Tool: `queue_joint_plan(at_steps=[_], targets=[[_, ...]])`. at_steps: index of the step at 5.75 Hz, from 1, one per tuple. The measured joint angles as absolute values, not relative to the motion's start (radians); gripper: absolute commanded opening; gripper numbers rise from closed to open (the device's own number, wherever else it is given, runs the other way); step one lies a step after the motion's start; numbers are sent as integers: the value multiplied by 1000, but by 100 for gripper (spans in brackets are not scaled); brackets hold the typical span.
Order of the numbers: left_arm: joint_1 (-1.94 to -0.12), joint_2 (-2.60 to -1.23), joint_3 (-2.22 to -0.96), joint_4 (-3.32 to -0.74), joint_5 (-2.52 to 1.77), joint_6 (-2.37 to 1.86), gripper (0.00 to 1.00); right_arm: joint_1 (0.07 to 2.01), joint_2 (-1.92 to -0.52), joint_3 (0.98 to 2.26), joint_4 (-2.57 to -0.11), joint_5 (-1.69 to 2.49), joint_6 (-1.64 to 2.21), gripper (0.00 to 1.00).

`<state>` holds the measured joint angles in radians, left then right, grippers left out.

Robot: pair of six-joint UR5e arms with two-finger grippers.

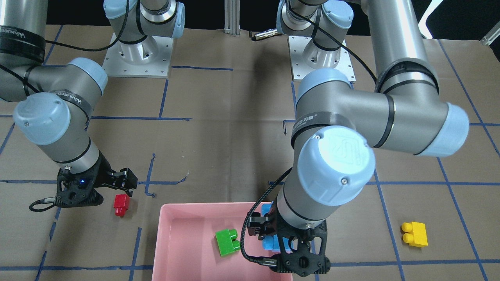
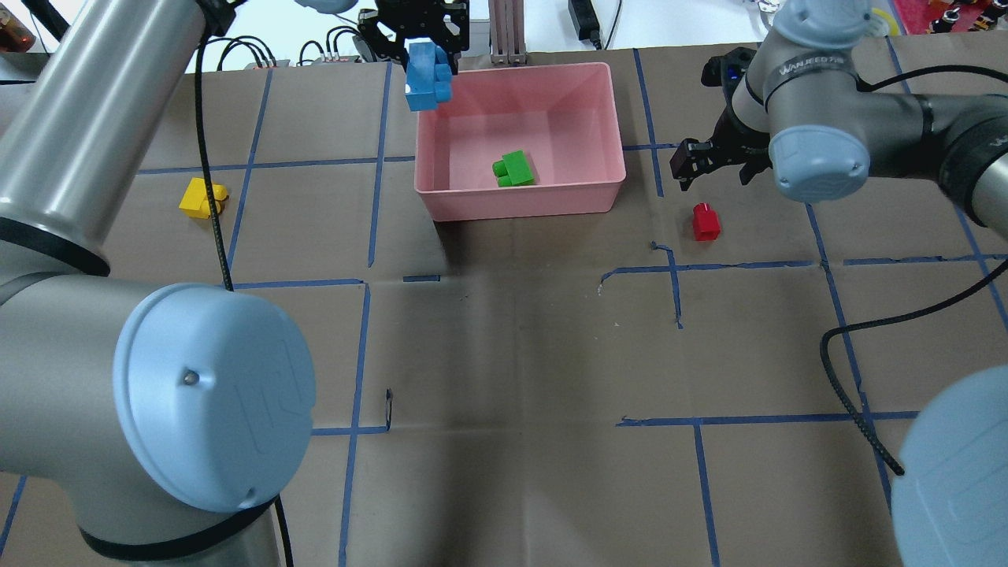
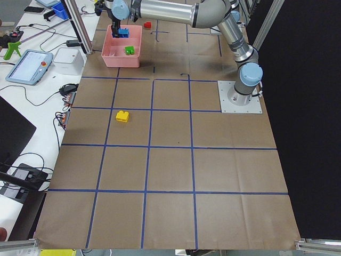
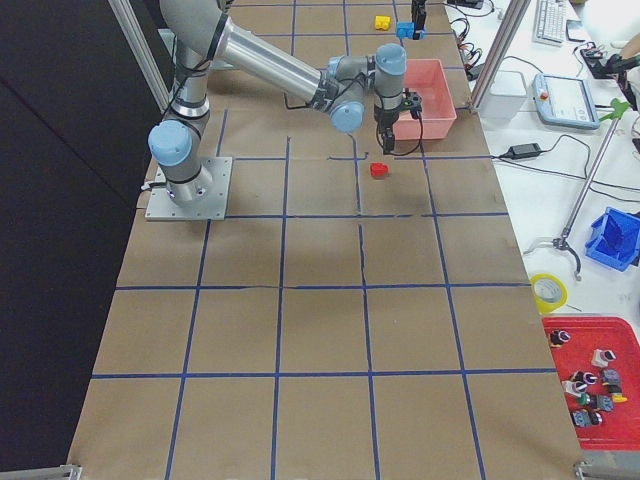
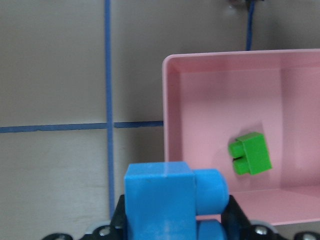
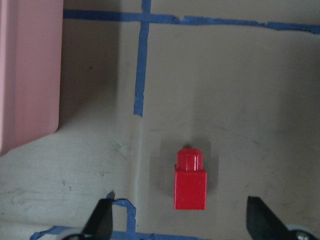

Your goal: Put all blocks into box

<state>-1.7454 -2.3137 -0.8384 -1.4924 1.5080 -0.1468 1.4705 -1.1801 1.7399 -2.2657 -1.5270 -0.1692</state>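
Observation:
My left gripper (image 2: pixel 425 53) is shut on the light-blue brick (image 2: pixel 428 79) and holds it in the air over the far left corner of the pink box (image 2: pixel 520 68). The brick fills the bottom of the left wrist view (image 5: pixel 165 200). The green brick (image 2: pixel 513 168) lies inside the box. My right gripper (image 2: pixel 713 167) is open and hangs just above the red brick (image 2: pixel 705 221), which lies on the table right of the box. In the right wrist view the red brick (image 6: pixel 190 181) sits between the fingertips (image 6: pixel 102 220). The yellow brick (image 2: pixel 202 197) lies on the table far left of the box.
Brown paper with blue tape lines covers the table (image 2: pixel 504 354). The two arm bases (image 1: pixel 136 54) stand at the robot's side. Cables and devices (image 2: pixel 583 16) lie past the table's far edge behind the box.

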Motion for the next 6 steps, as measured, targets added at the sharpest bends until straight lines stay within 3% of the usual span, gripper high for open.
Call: queue_joint_plan(at_steps=[1, 2, 3, 4, 6], targets=[[-1765, -2359, -843, -1460, 1509, -168, 6, 1464, -1136, 1761, -2344, -1528, -168, 93], [-1779, -2399, -858, -1423, 1510, -182, 14, 1457, -1107, 1769, -2375, -1529, -166, 93], [-1786, -2426, -874, -1388, 1510, -189, 80, 1451, -1088, 1783, -2401, -1530, -165, 93], [-1789, -2438, -883, -1371, 1510, -200, 98, 1447, -1079, 1809, -2431, -1531, -164, 82], [-1792, -2428, -882, -1364, 1510, -227, 99, 1446, -1078, 1838, -2456, -1549, -164, 17]])
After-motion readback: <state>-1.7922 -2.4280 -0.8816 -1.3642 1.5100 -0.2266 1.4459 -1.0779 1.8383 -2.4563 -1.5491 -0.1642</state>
